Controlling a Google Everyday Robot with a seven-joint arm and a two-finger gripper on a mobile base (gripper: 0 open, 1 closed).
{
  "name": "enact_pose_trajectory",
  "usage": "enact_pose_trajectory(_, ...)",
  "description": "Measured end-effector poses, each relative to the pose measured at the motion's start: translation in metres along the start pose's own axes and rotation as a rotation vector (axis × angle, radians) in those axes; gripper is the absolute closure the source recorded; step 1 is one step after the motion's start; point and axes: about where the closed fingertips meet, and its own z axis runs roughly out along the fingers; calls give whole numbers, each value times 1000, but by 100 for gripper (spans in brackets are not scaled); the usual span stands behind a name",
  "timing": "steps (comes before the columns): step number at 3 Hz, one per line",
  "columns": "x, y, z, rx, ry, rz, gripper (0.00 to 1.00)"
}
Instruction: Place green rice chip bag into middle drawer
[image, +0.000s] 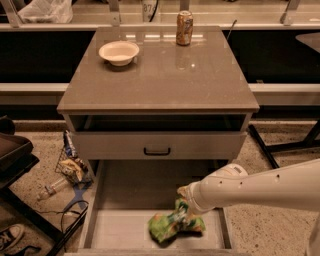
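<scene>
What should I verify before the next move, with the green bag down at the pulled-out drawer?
1. The wide grey-beige middle drawer is pulled out: ok.
2. The crumpled bright-green foil rice chip bag is inside the drawer's walls: ok.
3. The bag rests on the drawer floor: ok.
4. The gripper is at the bag's upper right edge: ok.
5. The white arm is clear of the drawer's right wall: cannot tell.

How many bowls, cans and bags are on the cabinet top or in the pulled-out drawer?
bowl: 1
can: 1
green rice chip bag: 1, in the middle drawer, at the gripper
Total: 3
</scene>
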Motion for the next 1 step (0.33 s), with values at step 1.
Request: enact_pose_trajectory(1,0,0,0,-1,0,-1,0)
